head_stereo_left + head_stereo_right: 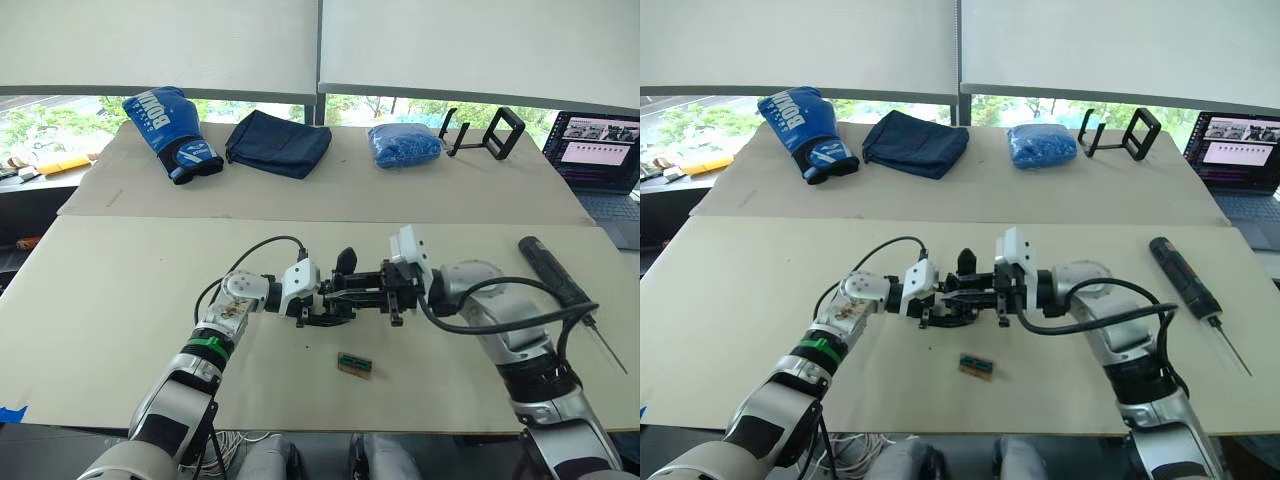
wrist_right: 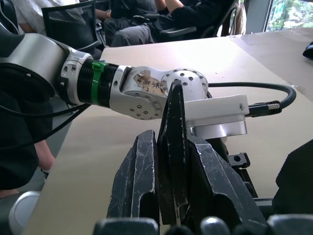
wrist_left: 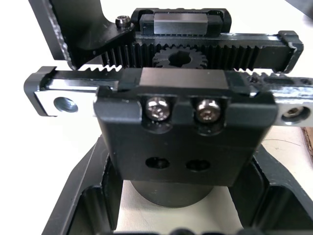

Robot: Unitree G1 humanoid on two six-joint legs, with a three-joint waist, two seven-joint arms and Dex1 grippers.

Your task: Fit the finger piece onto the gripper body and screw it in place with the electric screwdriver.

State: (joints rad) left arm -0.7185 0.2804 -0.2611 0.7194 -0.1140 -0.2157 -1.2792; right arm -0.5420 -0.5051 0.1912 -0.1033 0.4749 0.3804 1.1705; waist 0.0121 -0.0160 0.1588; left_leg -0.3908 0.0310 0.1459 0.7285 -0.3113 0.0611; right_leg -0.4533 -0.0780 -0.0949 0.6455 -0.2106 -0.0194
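The gripper body, a black assembly with toothed racks and a round base, sits between my left gripper's fingers at mid-table. My left gripper is shut on it. A pointed black finger rises from the body. My right gripper meets it from the right and is shut on the finger piece, a black wedge poking out past its fingertips toward the left arm. The electric screwdriver lies on the table at the far right, beyond my right arm, with its thin bit toward the near edge.
A small green-and-tan block lies just in front of the grippers. On the far table are a blue boxing glove, dark cloth, a blue bag and a black stand. A laptop sits far right. Seated people show beyond the table.
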